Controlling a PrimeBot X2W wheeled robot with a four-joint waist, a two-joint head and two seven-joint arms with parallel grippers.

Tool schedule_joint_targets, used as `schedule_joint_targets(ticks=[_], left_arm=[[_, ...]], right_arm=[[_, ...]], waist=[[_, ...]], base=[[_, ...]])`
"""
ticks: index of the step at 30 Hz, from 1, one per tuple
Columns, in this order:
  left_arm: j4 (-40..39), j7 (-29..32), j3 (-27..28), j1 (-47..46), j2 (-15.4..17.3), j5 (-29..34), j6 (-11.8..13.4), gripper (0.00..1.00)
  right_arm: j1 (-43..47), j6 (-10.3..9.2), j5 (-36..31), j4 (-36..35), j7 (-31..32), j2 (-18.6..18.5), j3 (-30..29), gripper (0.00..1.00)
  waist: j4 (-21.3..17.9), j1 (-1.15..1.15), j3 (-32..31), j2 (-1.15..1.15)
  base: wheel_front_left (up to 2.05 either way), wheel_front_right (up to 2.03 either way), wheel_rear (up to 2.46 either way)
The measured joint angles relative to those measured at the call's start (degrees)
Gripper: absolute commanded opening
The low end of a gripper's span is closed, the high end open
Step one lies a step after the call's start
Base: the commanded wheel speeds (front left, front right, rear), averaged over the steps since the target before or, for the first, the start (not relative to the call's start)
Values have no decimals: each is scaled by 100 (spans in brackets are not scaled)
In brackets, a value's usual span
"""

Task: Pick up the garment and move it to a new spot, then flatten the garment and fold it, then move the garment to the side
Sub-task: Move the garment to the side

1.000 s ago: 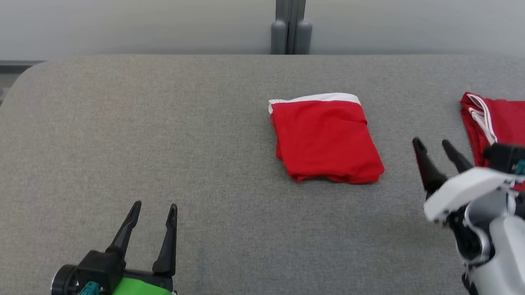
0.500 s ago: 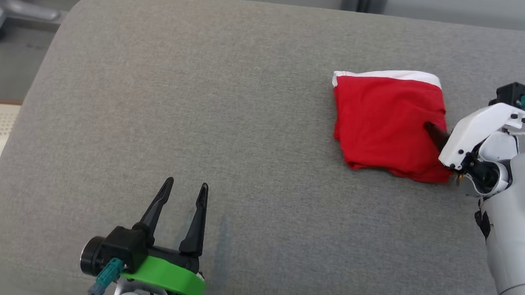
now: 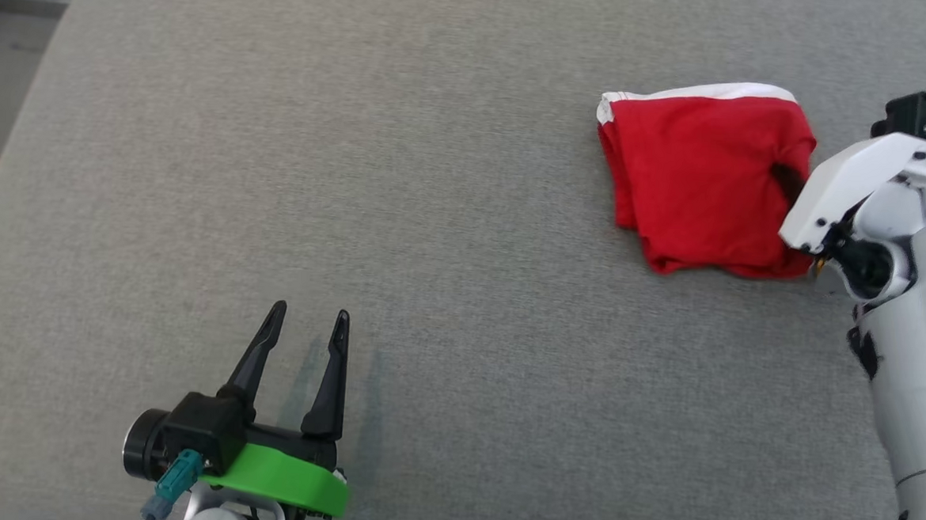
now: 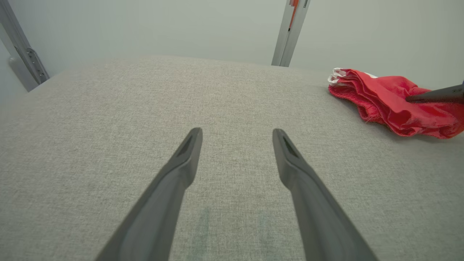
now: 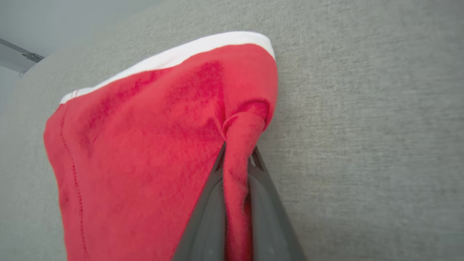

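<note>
- since a second ago our right gripper (image 3: 787,175) has reached the garment (image 3: 697,169) and pinched a fold at its right edge.
- garment lies on the worktop (image 3: 434,211), well apart from its left edge.
- we judge it light, soft and limp; a bunched edge grips best.
- right wrist view shows cloth squeezed between the fingers; head view hides that.
- left gripper (image 3: 308,314) gapes wide, holding nothing.
</note>
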Motion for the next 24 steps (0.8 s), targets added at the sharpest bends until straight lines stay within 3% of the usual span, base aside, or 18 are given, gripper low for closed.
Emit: schedule_joint_targets(ticks=[5, 11, 16, 21, 22, 23, 24], left_arm=[[-3, 0, -75, -134, -3, 175, -76, 100], [13, 0, -169, -387, -4, 328, -134, 100], [64, 0, -234, -426, 38, 357, -137, 100], [73, 1, -207, -431, 118, 321, -143, 100], [74, 0, -185, -430, 122, 319, -143, 100], [75, 0, -177, -428, 130, 314, -143, 100], [77, 0, -168, -428, 133, 312, -143, 100]], right_arm=[[-241, -1, 22, -571, 404, -586, 274, 0], [-587, -2, -177, -984, 1068, -1428, 32, 0], [-781, -3, -600, -980, 1494, -1767, -323, 0], [-829, 0, -1235, -956, 1825, -2009, -571, 0], [-849, 1, -1412, -960, 1786, -2061, -637, 6], [-864, 0, -1669, -983, 1729, -2128, -688, 40], [-863, 0, -1890, -1024, 1625, -2175, -698, 100]], waist=[[-541, 0, 72, 0], [-1116, 0, 259, 0], [-1249, 0, 535, 0], [-1116, 0, 732, 0], [-1080, 0, 747, 0], [-1039, 0, 764, 0], [-1003, 0, 779, 0]], base=[[0, 0, 0], [0, 0, 0], [0, 0, 0], [0, 0, 0], [0, 0, 0], [0, 0, 0], [0, 0, 0]])
